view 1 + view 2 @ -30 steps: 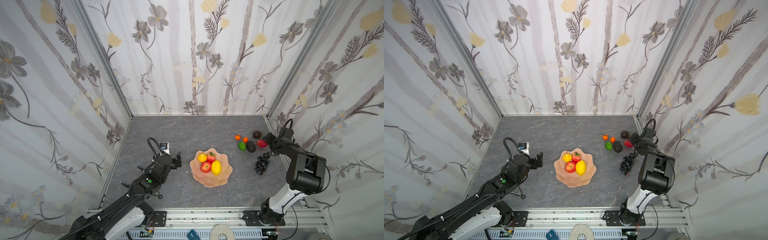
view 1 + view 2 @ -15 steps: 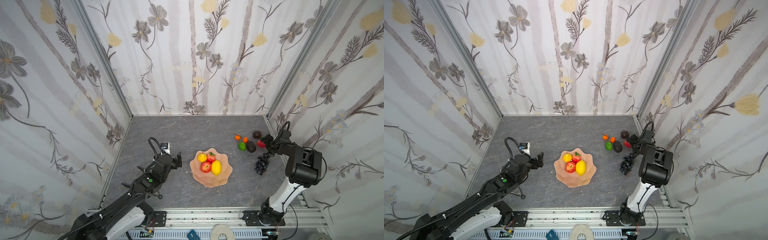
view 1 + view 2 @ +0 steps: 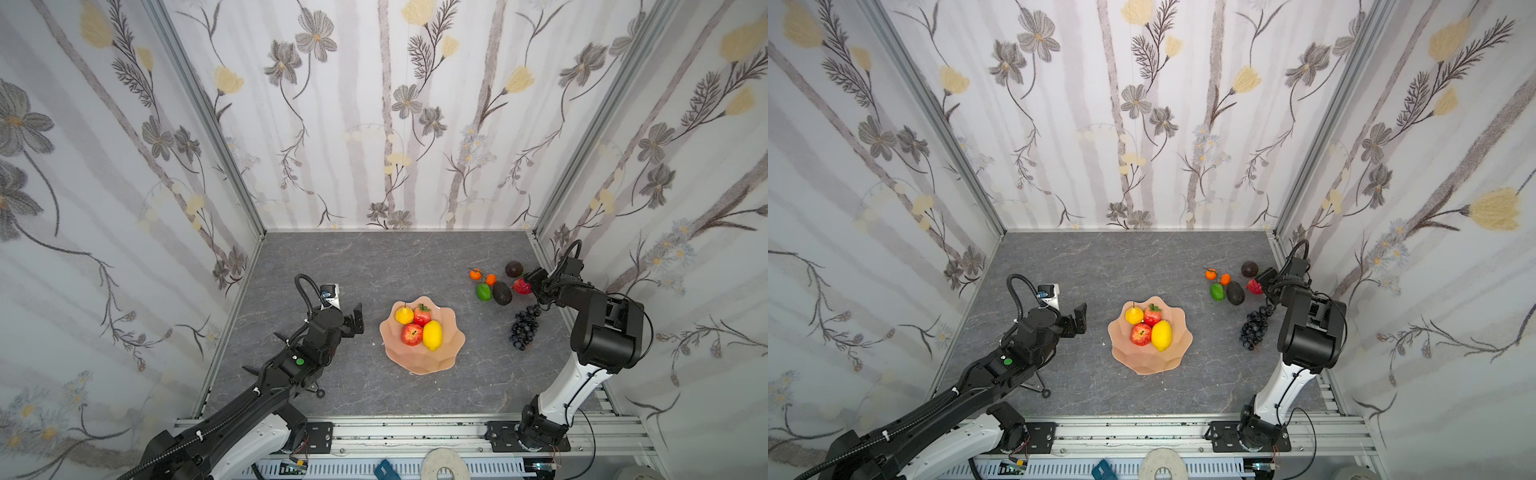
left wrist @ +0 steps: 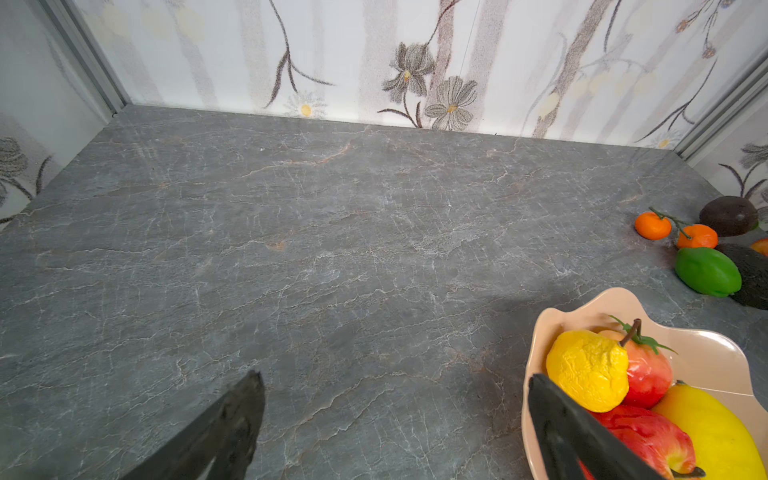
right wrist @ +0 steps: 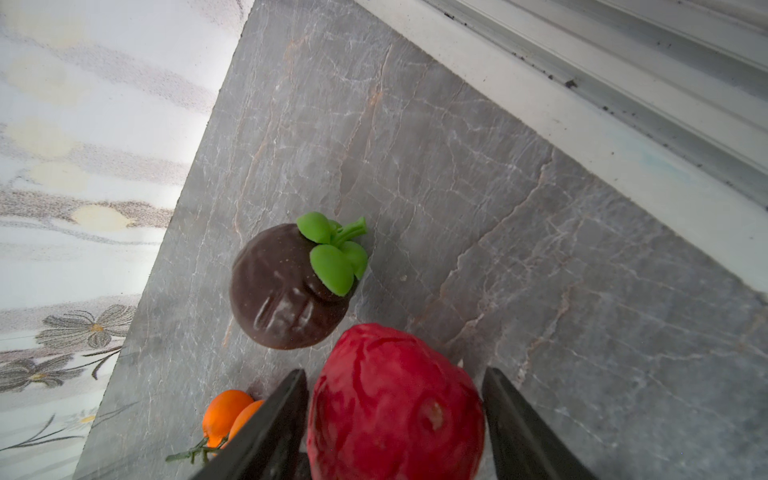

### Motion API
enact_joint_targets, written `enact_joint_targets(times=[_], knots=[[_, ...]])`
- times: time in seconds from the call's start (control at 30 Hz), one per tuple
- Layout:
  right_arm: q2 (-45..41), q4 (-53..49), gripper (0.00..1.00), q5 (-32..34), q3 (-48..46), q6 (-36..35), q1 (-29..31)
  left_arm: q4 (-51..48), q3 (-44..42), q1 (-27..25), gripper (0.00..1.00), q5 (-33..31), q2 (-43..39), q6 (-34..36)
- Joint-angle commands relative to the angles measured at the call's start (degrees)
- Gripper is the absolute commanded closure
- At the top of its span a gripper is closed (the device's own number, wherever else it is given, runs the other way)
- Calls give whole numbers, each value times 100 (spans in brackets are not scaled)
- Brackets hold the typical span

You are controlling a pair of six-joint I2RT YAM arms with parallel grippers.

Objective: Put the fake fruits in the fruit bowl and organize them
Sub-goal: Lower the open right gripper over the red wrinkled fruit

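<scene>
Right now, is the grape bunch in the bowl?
No, the grape bunch lies on the table, apart from the fruit bowl.

A grey marbled surface (image 3: 374,257) lies under both pairs of jaws. Flowered walls (image 3: 395,104) stand around them; behind them runs a metal rail (image 3: 415,432), beside a white roll (image 3: 442,467).

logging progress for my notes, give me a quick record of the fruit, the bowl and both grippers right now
in bowl: pear, two apples, lemon
on table: two oranges, lime, avocado, dark round fruit, grapes, red fruit
left gripper: open, empty, beside the bowl
right gripper: jaws either side of the red fruit, firm grip unclear
fruit left to place: seven
</scene>
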Motion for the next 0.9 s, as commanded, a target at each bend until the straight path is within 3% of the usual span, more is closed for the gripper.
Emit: enact_joint_targets(times=[0.0,0.5,0.87], knots=[[38,-47,31,-23,109,17,10,48,13,19,0,-112,-96,-25],[58,-740,25,316,339,-106,90,66,-7,11,0,-200,-144,10],[177,-1040,33,504,606,-155,195,51,-126,24,0,-281,-399,80]])
